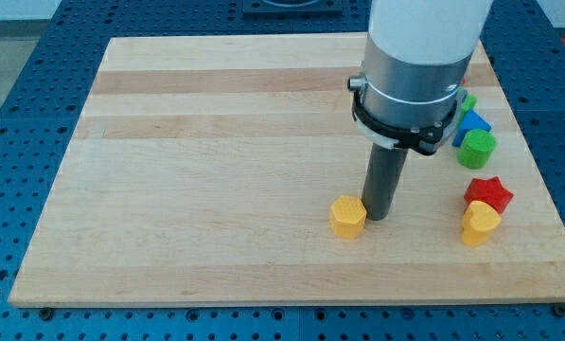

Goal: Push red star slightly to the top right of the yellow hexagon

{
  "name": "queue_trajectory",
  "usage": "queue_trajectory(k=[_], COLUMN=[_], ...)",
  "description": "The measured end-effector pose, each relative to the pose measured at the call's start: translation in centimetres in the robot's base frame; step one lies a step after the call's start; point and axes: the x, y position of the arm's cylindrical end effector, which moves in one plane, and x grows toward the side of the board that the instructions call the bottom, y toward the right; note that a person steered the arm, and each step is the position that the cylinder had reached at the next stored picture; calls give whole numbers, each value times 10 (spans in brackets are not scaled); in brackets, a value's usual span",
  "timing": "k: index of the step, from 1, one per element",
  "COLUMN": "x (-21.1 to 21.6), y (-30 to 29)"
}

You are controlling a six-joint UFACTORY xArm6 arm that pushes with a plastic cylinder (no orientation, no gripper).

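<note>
The red star point(488, 192) lies near the view's right edge of the wooden board point(216, 142), touching a yellow heart-like block point(480, 224) just below it. The yellow hexagon point(347, 216) sits at the lower middle of the board. My tip point(378, 217) rests on the board right beside the hexagon's right side, touching or nearly touching it. The red star is well to the right of my tip, about a hexagon's height above the hexagon's level.
A green cylinder-like block point(476, 149) and a blue block point(472, 123) lie above the red star, partly hidden by the arm's body point(410, 85). Another green piece point(469, 100) peeks out behind them. The board's right edge is close.
</note>
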Motion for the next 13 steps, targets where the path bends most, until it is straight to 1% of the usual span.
queue_trajectory(k=[2, 3, 7, 8, 10, 11, 13], x=[-9, -30, -40, -40, -31, -11, 12], y=[26, 30, 120, 152, 254, 255, 229])
